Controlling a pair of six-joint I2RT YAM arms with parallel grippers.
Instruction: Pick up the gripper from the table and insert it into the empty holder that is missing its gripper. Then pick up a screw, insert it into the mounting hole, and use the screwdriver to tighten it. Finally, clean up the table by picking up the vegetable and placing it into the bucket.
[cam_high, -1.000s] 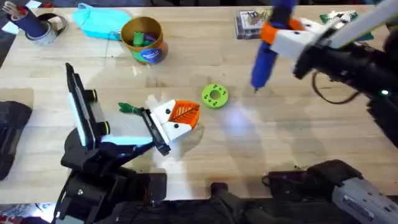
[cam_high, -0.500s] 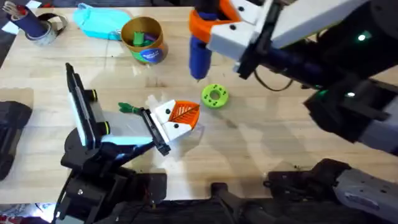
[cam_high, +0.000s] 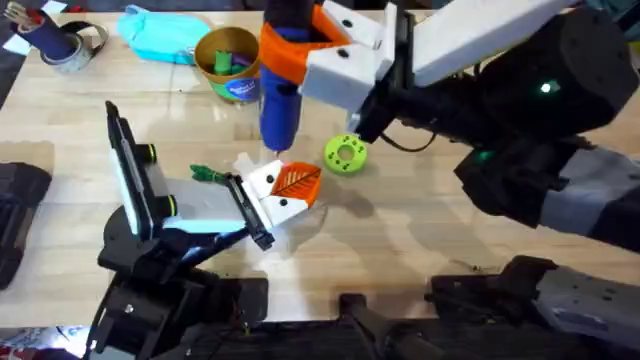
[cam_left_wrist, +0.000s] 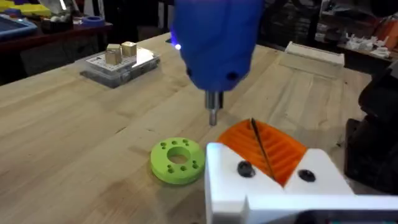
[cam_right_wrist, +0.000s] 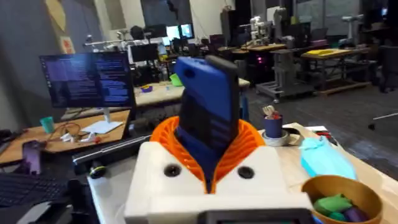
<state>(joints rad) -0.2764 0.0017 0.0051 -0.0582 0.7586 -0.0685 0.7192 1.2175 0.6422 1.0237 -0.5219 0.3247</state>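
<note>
— Where's your screwdriver (cam_high: 280, 95)?
— Clamped in your right gripper (cam_high: 300, 45), upright, its bit just above the orange-fingered gripper (cam_high: 288, 187) seated at the holder (cam_high: 150, 205).
— And your left gripper?
— Its fingers are shut. The vegetable (cam_high: 208, 175) lies on the table (cam_high: 400, 240).

A light wooden table (cam_high: 420, 230) of butcher-block planks. At the far edge stand a gold-yellow bucket (cam_high: 229, 64) with a blue label, a light blue tray (cam_high: 160, 38) just beside it, and a dark cup (cam_high: 45, 38) next to a tape roll (cam_high: 88, 40). Near the middle lie a lime-green ring disc (cam_high: 346, 154) with holes and a small dark green vegetable (cam_high: 207, 174). A clear box (cam_left_wrist: 118, 62) of small parts also sits on the wood.
</note>
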